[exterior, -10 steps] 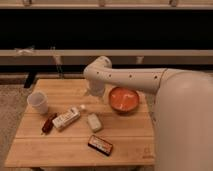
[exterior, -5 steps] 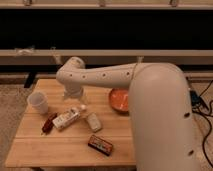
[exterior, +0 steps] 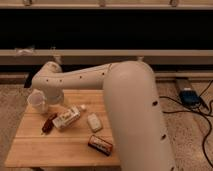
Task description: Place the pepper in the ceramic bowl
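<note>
The pepper (exterior: 48,123) is a small dark red chili lying on the left part of the wooden table (exterior: 40,150), just left of the white bottle (exterior: 66,119). My white arm reaches across from the right. Its end, with the gripper (exterior: 51,98), hangs over the back left of the table next to the white cup (exterior: 37,101), above and behind the pepper and apart from it. The ceramic bowl is hidden behind my arm.
A small white packet (exterior: 94,121) lies mid-table. A dark rectangular box (exterior: 100,145) lies near the front edge. A dark wall and a ledge run behind the table. Cables and a blue box (exterior: 190,96) lie on the floor at right.
My arm has swung further left, from above the table's middle to the cup at the back left. It now covers the bowl. The things on the table have not moved.
</note>
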`<state>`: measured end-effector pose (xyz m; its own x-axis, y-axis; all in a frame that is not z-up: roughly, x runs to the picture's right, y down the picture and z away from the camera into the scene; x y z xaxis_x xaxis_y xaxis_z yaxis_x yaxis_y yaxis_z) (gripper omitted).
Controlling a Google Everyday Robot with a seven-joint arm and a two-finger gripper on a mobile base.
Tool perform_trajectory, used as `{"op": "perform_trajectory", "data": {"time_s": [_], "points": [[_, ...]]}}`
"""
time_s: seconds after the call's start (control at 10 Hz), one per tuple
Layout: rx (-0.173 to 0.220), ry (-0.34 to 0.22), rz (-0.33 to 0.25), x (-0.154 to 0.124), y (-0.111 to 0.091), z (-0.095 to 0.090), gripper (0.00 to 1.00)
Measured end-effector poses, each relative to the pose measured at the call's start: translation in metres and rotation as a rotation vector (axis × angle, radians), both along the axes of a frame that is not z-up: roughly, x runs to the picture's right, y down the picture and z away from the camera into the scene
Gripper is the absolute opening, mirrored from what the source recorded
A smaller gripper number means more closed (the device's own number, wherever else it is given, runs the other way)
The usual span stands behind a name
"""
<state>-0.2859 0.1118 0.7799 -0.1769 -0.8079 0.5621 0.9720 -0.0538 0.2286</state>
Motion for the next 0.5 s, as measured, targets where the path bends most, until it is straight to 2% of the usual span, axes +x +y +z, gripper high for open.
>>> {"op": "perform_trajectory", "data": {"time_s": [0.3,0.5], "points": [[-0.018,-0.067,-0.067,-0.03,0.022,0.002,0.8],[-0.012,-0.082,-0.101,-0.04,0.034,0.005,0.8]]}}
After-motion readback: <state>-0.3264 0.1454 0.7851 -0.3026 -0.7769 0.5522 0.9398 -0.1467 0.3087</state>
